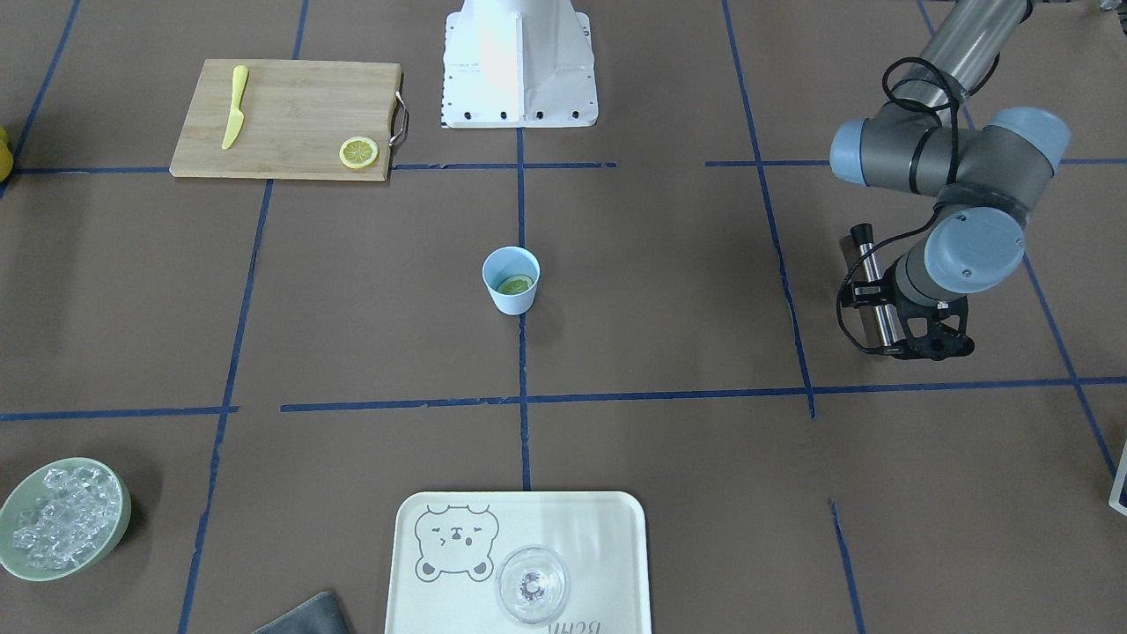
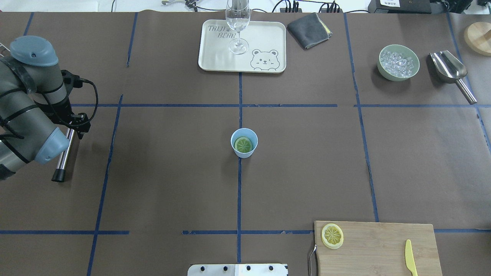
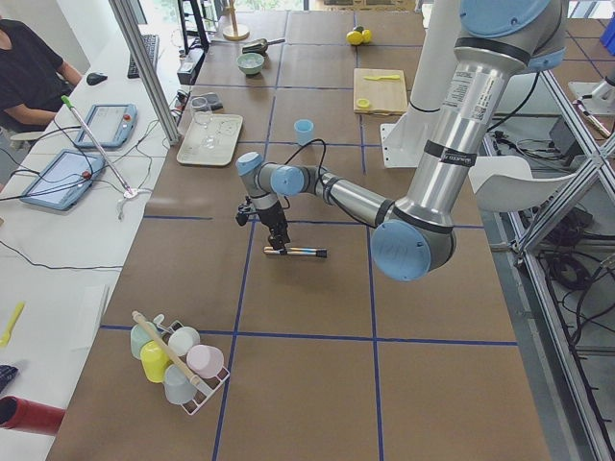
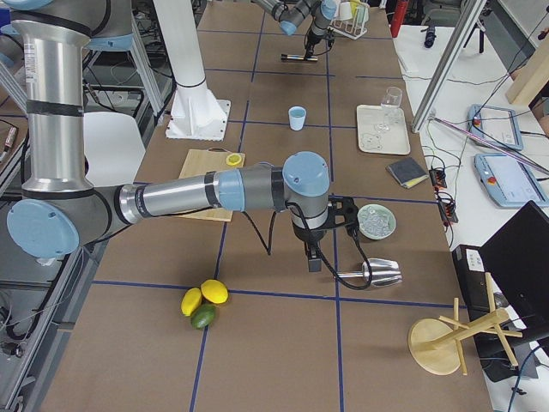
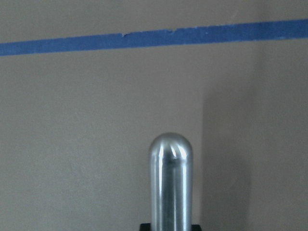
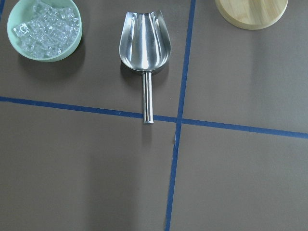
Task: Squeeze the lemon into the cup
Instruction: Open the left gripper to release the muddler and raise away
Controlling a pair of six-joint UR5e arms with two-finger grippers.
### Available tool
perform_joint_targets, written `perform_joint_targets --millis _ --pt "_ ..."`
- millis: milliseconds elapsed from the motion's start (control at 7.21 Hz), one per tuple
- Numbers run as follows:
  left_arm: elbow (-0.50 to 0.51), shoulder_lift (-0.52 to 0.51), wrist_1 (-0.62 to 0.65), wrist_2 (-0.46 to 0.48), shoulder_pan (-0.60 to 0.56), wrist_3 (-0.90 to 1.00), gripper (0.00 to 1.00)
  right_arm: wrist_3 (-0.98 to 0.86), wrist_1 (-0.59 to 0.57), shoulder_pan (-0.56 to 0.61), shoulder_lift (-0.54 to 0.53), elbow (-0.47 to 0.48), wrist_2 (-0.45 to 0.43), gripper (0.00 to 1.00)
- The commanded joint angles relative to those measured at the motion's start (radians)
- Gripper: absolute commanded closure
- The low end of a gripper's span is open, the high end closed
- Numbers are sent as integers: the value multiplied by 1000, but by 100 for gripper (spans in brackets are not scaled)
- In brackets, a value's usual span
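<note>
The light-blue cup (image 1: pixel 511 299) stands at the table's middle, also in the overhead view (image 2: pixel 244 152). A lime slice (image 2: pixel 243 144) lies flat inside it. A lemon slice (image 2: pixel 332 235) lies on the corner of the wooden cutting board (image 2: pixel 379 245). My left gripper (image 1: pixel 896 350) is far from the cup, low at the table's left end. It is opening at the end of a metal rod (image 2: pixel 64 155) with a black tip; the rod's rounded end fills the left wrist view (image 5: pixel 170 183). My right gripper (image 4: pixel 313 262) hangs above a steel scoop (image 4: pixel 373 273); it is open.
A yellow knife (image 2: pixel 410 262) lies on the board. A pale green bowl of ice (image 2: pixel 398 62) and the scoop (image 2: pixel 448 69) are at the far right. A bear tray (image 2: pixel 264 38) holds a clear glass (image 2: pixel 238 23); a grey cloth (image 2: pixel 309 25) lies beside it.
</note>
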Motion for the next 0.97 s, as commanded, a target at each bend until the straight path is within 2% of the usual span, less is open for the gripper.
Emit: perform_joint_targets --millis 0,277,555,832 --pt "-33 -7 -1 4 -68 14 0 0 -3 0 -1 -3 -4 0" --pt "-89 -14 -1 -3 -186 107 0 0 -12 -14 -10 -15 -4 0" --pt "-99 -19 -1 -44 -318 250 0 -9 -1 -18 -17 -122 -1 0" --pt "-108 -18 -1 -59 -388 312 0 -5 -1 -49 -14 -172 -3 0"
